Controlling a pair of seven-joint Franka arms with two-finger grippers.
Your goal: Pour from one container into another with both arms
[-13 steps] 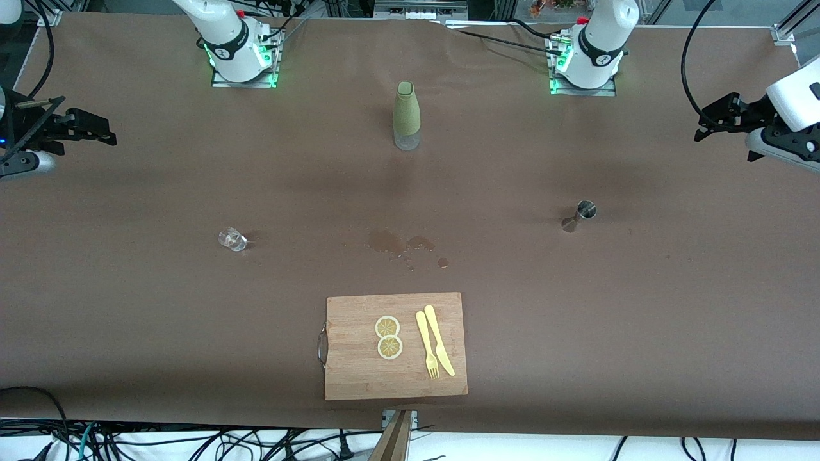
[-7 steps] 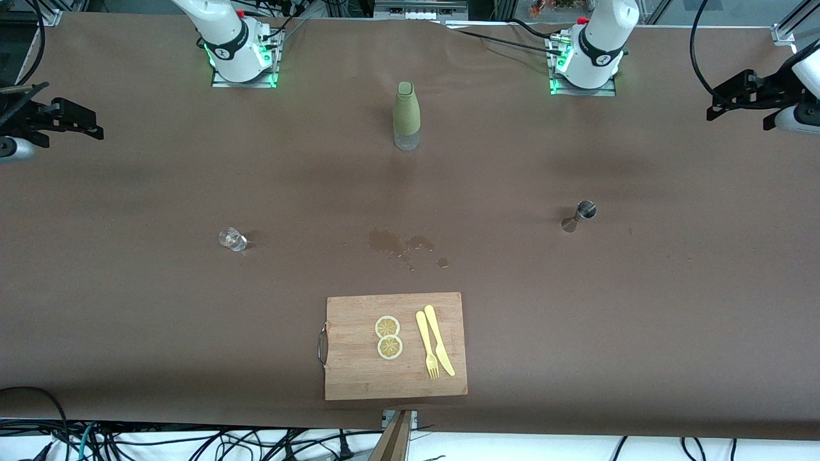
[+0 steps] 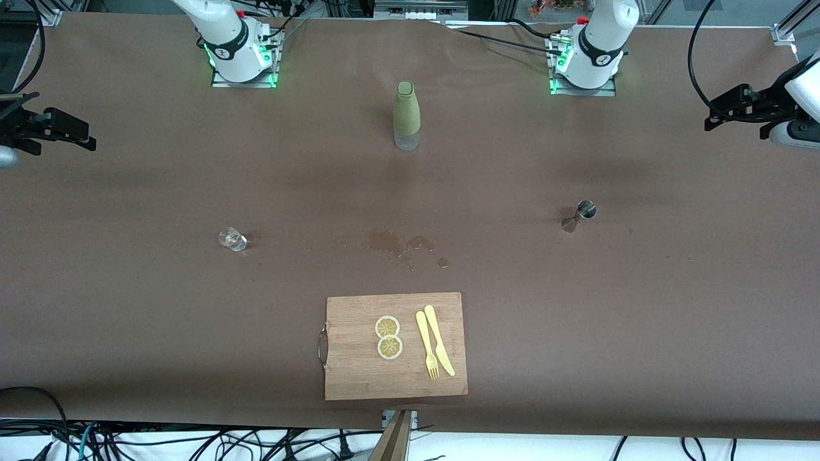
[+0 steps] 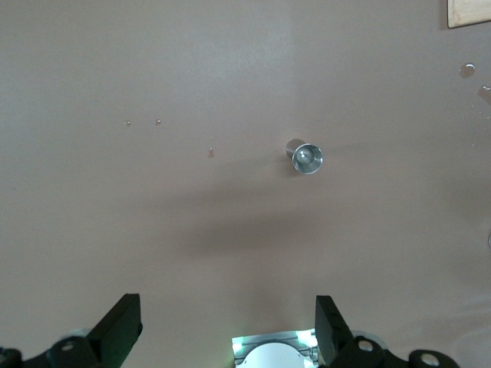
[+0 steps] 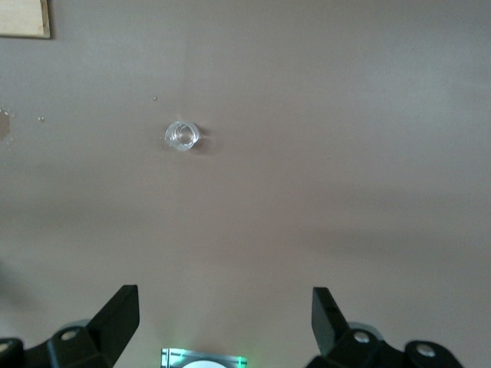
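Wooden cutting board (image 3: 359,371) nearest the front camera, bearing two lemon slices (image 3: 388,337) beside a yellow fork (image 3: 426,344) and knife (image 3: 439,340). Wet spots (image 3: 400,244) on brown table cover (image 3: 640,307), farther off.

Left arm (image 3: 599,45): white with black bands, base at the tabletop's robot-side edge; its black left end effector (image 3: 721,114) hangs open over the tabletop's left-arm end. Right arm (image 3: 224,38): same build; right end effector (image 3: 80,131) open over the opposite end edge.
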